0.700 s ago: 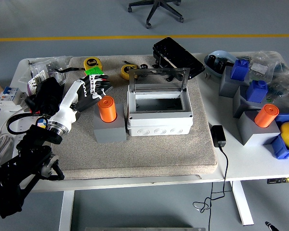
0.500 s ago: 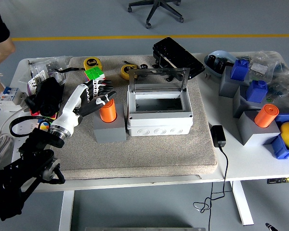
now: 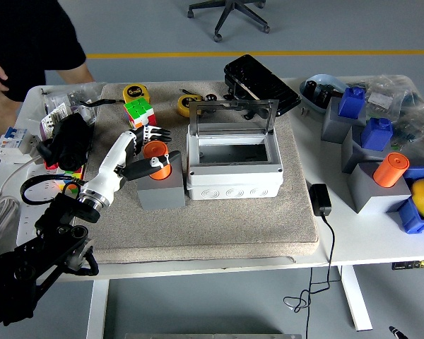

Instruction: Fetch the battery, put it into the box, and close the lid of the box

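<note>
Head view, the only one we have. The left hand (image 3: 147, 150) has swung in over the last half second: it was hovering left of the orange battery (image 3: 156, 159) with fingers fanned above it, and now the black fingers (image 3: 155, 134) sit just behind the battery's top while the thumb crosses its front. So the hand is wrapped around the cylinder, fingers and thumb on opposite sides. Whether it is properly clamped or just touching, I cannot tell from here, but it reads as a grasp closing rather than an approach. That puts us in the fetch step, with nothing lifted yet.

The battery stands upright in its grey holder block (image 3: 160, 191), and that block sits just left of the white box (image 3: 234, 167), nearly touching its left wall. The box's clear lid (image 3: 233, 111) is tipped up at the back, so the cavity is open and ready to receive. My read: a straight lift, then a short carry rightwards to the box.

Also new: a person in a dark shirt (image 3: 30, 42) has come in far left of the box, behind the table, hands not on anything of ours. The right arm is not in view.
</note>
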Available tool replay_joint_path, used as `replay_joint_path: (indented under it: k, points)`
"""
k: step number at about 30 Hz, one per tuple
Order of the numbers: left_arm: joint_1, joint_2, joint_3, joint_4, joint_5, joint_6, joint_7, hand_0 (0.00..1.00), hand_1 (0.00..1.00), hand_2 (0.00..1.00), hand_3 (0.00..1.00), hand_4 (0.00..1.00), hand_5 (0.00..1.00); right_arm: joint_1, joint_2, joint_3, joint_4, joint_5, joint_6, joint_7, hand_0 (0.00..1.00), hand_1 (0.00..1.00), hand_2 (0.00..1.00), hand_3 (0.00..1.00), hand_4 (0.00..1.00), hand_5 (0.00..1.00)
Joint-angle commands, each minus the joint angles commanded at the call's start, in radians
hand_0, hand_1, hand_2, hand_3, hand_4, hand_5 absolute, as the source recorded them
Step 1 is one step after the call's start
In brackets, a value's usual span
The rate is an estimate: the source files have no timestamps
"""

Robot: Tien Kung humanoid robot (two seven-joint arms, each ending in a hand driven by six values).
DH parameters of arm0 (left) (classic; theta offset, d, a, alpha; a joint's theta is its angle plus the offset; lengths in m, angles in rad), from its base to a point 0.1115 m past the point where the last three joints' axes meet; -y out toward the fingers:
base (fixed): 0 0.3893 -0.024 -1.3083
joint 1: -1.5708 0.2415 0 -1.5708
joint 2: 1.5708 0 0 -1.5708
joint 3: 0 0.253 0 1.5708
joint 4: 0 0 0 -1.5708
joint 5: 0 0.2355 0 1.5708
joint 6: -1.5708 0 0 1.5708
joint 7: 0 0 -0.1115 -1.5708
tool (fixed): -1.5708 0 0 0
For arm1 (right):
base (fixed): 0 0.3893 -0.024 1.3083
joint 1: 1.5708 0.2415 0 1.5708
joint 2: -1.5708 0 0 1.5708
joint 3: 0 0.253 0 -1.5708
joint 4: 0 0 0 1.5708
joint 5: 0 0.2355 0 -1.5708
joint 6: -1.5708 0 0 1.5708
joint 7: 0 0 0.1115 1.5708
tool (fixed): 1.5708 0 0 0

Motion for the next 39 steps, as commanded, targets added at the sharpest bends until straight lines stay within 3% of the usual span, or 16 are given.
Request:
replay_joint_path:
  k: [5,6,11,12,29,30,35,36,39]
  points:
    - [-0.001,-0.007,0.014,0.005,-0.023,0.005,-0.004,0.645,0.597,0.575,0.569,0.998,0.118,0.000,0.000,-0.001,0.000,-0.001,-0.001,0.000,0.677,0.647,0.667,0.554,0.876,0.437]
    - [-0.002,-0.008,0.017,0.006,-0.027,0.007,-0.006,0.551,0.560,0.565,0.565,0.998,0.083,0.000,-0.001,-0.001,0.000,-0.001,-0.001,0.000,0.676,0.647,0.667,0.554,0.876,0.438]
    - [-0.009,-0.012,0.026,0.011,-0.060,0.011,-0.016,0.551,0.560,0.565,0.565,0.998,0.083,0.002,0.000,0.000,0.001,0.001,-0.001,0.001,0.676,0.647,0.667,0.554,0.876,0.438]
    - [-0.009,-0.013,0.026,0.011,-0.066,0.011,-0.017,0.508,0.524,0.555,0.561,0.998,0.031,0.002,-0.001,0.000,0.001,0.001,-0.001,0.000,0.676,0.647,0.667,0.553,0.876,0.437]
    - [-0.038,-0.030,0.056,0.053,-0.184,0.001,-0.023,0.533,0.473,0.506,0.536,0.998,0.002,0.002,-0.001,-0.006,0.001,0.003,-0.001,-0.002,0.676,0.648,0.667,0.554,0.877,0.436]
    - [-0.040,-0.030,0.057,0.055,-0.186,0.000,-0.023,0.451,0.383,0.366,0.398,0.877,0.002,0.003,-0.001,-0.005,0.001,0.004,-0.001,-0.002,0.677,0.647,0.667,0.553,0.876,0.437]
    - [-0.046,-0.034,0.058,0.063,-0.199,-0.002,-0.026,0.451,0.383,0.366,0.398,0.877,0.002,0.003,-0.001,-0.005,0.001,0.004,-0.001,-0.002,0.677,0.647,0.667,0.553,0.876,0.437]
    - [-0.047,-0.034,0.059,0.063,-0.201,-0.003,-0.026,0.303,0.297,0.288,0.228,0.597,0.002,0.003,-0.001,-0.004,0.001,0.004,-0.001,-0.002,0.676,0.647,0.667,0.554,0.877,0.438]
    - [-0.048,-0.036,0.061,0.064,-0.205,-0.006,-0.025,0.303,0.297,0.288,0.228,0.597,0.002,0.003,-0.001,-0.005,0.001,0.004,0.000,-0.002,0.676,0.647,0.667,0.554,0.877,0.438]
